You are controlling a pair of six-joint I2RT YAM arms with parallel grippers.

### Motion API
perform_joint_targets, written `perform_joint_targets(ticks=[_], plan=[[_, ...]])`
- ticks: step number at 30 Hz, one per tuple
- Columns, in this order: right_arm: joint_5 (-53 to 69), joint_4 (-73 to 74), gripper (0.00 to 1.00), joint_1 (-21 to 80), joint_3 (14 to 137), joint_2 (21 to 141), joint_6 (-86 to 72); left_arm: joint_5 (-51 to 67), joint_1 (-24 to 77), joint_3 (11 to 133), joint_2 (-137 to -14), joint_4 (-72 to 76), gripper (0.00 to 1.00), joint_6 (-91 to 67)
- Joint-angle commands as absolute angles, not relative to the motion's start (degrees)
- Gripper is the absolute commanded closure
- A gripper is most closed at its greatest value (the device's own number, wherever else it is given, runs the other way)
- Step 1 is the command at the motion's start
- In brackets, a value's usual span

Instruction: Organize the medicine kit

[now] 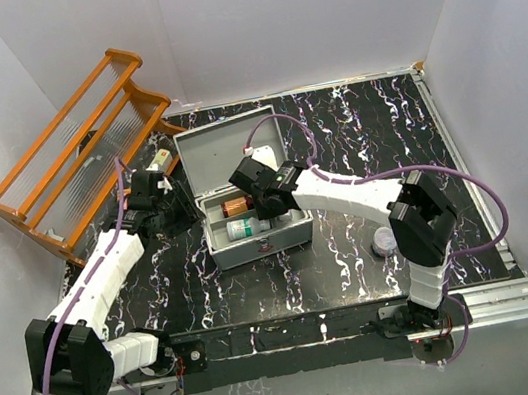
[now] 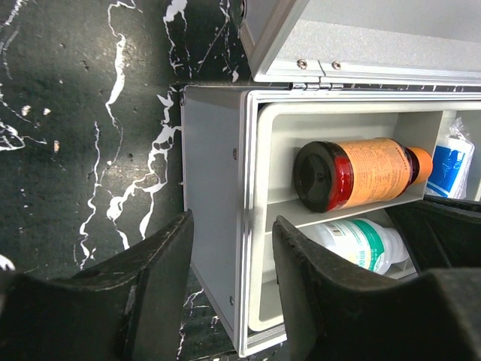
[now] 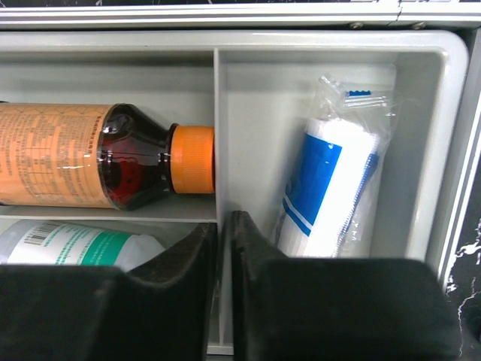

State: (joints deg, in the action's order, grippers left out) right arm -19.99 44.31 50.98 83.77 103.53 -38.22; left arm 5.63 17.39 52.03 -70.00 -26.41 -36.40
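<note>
Wooden rack (image 1: 75, 158) sits tilted in the far left corner, out beyond the left hand (image 2: 233, 226), with a strip of black marbled worktop (image 1: 364, 130) between them. That hand is open and its fingers straddle the left end wall of the medicine kit (image 1: 243, 254), one over bare worktop and the other over the grey tray inside. Can't tell if either touches the wall.

So the kit sits right between the two hands, lid up. By the right hand (image 3: 223, 226), an amber bottle (image 3: 75, 154) lies left of the tray divider, with a white bottle (image 3: 75, 244) nearer the fingers. A blue-and-white wrapped roll (image 3: 331, 180) is on the right. Its fingers are nearly together, with the divider running into the thin gap. Whether it's pinching or loose, I can't tell.

Right of that hand there's lots of open worktop up to the white walls. A small round thing (image 1: 384, 238) by the right arm is in full view.
</note>
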Motion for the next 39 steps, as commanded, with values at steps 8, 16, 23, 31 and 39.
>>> perform_joint_targets(ticks=[8, 16, 23, 31, 39], plan=[[-23.57, 41.14, 0.6, 50.36, 84.49, 92.67, -38.39, -4.36, 17.4, 60.44, -66.22, -26.93, 0.39, -32.91], [-23.2, 36.06, 0.53, 49.39, 77.92, 85.09, -38.19, -6.48, 17.25, 61.72, -66.43, -16.61, 0.01, -24.31], [-23.08, 31.45, 0.53, 48.82, 70.01, 77.27, -39.06, 10.33, 8.77, 65.31, -72.76, -8.01, 0.01, -19.58], [-22.06, 28.67, 0.54, 48.6, 63.05, 69.71, -39.91, 34.98, 2.55, 74.66, -85.35, -7.89, 0.01, -11.99], [-20.77, 28.8, 0.56, 48.6, 60.55, 66.79, -40.58, 43.14, 1.95, 79.59, -94.13, -5.91, 0.01, -9.68]])
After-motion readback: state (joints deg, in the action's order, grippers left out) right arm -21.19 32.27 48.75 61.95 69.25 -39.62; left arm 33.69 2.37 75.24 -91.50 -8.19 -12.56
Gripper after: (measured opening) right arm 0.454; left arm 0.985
